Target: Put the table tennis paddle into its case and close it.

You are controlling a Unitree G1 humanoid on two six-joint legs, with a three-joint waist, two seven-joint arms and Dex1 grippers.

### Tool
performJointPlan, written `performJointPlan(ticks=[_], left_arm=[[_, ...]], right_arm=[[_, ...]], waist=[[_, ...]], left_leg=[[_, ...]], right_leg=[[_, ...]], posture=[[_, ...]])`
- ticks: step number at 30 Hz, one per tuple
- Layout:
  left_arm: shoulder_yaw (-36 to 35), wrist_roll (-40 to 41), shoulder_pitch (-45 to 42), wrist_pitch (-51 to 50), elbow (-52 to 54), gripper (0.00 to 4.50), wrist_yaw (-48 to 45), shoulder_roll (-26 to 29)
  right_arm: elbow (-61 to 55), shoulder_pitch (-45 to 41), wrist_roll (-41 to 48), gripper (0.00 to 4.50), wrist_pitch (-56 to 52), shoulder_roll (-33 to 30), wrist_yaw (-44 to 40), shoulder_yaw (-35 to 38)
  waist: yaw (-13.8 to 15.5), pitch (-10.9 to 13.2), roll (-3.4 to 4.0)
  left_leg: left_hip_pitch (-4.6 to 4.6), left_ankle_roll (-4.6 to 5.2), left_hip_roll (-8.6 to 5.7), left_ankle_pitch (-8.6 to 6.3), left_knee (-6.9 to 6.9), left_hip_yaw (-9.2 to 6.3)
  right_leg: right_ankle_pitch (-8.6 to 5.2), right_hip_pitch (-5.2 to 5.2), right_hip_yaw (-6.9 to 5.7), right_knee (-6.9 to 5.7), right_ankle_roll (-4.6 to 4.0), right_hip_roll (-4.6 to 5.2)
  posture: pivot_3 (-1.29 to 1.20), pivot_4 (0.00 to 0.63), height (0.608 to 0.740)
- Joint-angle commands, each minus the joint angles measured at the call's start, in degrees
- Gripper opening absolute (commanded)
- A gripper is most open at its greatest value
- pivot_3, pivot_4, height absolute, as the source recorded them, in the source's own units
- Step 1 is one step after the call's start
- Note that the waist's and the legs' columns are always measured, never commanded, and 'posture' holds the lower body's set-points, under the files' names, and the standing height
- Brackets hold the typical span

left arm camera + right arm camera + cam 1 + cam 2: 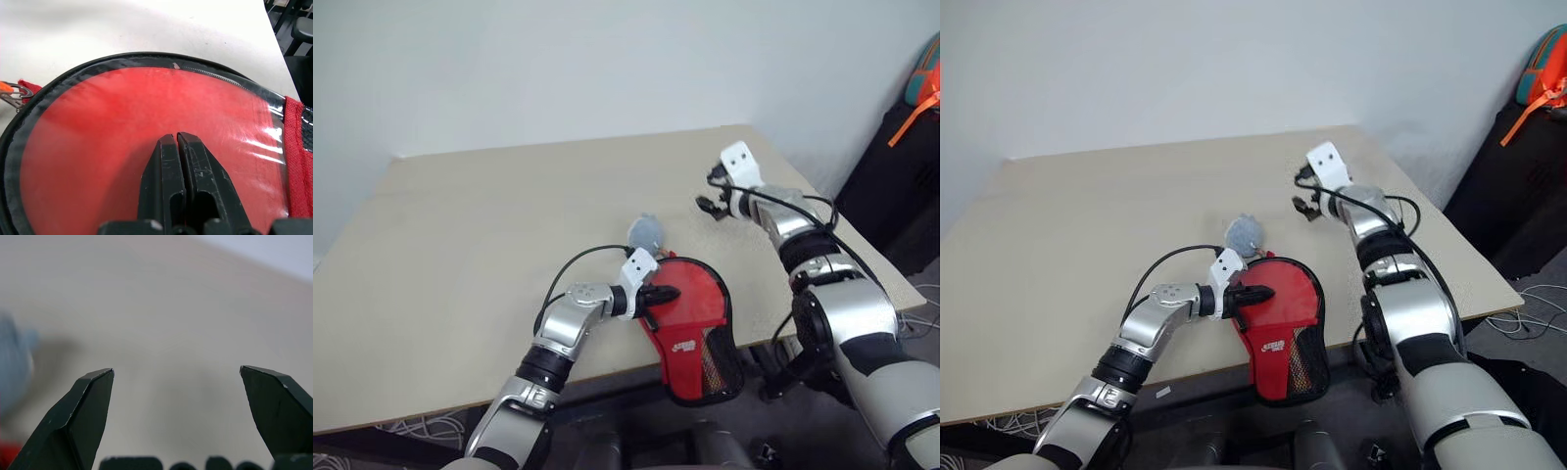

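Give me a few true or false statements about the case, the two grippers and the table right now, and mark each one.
1. The left gripper is shut, its fingers lying on the case. True.
2. The right gripper holds the case. False: it is open, holding nothing, above the table.
3. The case hangs partly over the table's near edge. True.
4. The pale lump sits on the case. False: it lies beside it.

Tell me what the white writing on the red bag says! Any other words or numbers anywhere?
White logo on the red case: it is there, near the black mesh end, but too small and blurred to read.
No other words, numbers or signs can be read on the table or anything else here.
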State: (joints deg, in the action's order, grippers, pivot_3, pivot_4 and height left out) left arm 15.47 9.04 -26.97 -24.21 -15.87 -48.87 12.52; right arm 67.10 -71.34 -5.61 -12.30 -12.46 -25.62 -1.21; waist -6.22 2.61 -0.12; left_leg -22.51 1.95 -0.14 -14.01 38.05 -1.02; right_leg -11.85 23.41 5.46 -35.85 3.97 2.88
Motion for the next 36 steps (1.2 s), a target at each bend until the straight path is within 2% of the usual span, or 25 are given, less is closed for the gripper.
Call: performJointPlan(ticks=[1, 6, 14, 23, 36], left_arm=[[0.3, -0.1, -0.6, 0.6, 1.2, 0.00, -0.2, -0.1], [-0.1, 0.1, 0.6, -0.4, 2.9, 0.00, 0.2, 0.5], [-1.4, 1.0, 3.1, -2.4, 7.0, 0.00, 1.0, 2.2], [-1.6, 1.3, 5.0, -3.0, 8.4, 0.00, 1.5, 3.9], [-1.5, 1.2, 4.0, -3.0, 7.6, 0.00, 1.5, 3.8]], right_arm=[[2.9, -3.7, 1.7, 4.47, 3.0, 3.2, 2.2, 1.9], [6.9, -5.1, 3.0, 4.47, 4.2, 8.3, 3.9, 4.0], [9.5, -2.4, 2.3, 4.47, 3.7, 13.4, 5.1, 4.6], [10.0, -1.0, 1.7, 4.47, 3.5, 15.8, 6.1, 4.4], [10.4, 0.7, -0.9, 4.47, 1.8, 15.9, 7.1, 2.7]], waist=[[0.0, 0.0, 0.00], [0.2, 0.0, 0.00], [-0.1, 0.0, 0.01], [-0.1, 0.0, 0.02], [-0.1, 0.0, 0.02]], left_leg=[[0.00, 0.00, 0.00, 0.00, 0.00, 0.00], [-0.01, 0.00, -0.04, 0.00, 0.05, -0.04], [0.00, -0.01, -0.03, 0.00, 0.00, -0.07], [0.01, -0.04, -0.03, 0.01, -0.01, -0.10], [0.01, -0.05, -0.04, 0.02, -0.01, -0.11]], right_leg=[[0.00, -0.01, 0.00, 0.00, 0.00, 0.00], [0.00, -0.06, -0.02, 0.00, 0.00, 0.04], [0.01, 0.00, -0.02, -0.03, 0.00, 0.03], [0.01, 0.00, -0.04, -0.04, -0.01, 0.03], [0.01, -0.01, -0.05, -0.04, -0.01, 0.03]], posture=[[0.00, 0.000, 0.740], [0.00, 0.000, 0.740], [0.00, 0.000, 0.740], [0.00, 0.000, 0.740], [0.00, 0.000, 0.740]])
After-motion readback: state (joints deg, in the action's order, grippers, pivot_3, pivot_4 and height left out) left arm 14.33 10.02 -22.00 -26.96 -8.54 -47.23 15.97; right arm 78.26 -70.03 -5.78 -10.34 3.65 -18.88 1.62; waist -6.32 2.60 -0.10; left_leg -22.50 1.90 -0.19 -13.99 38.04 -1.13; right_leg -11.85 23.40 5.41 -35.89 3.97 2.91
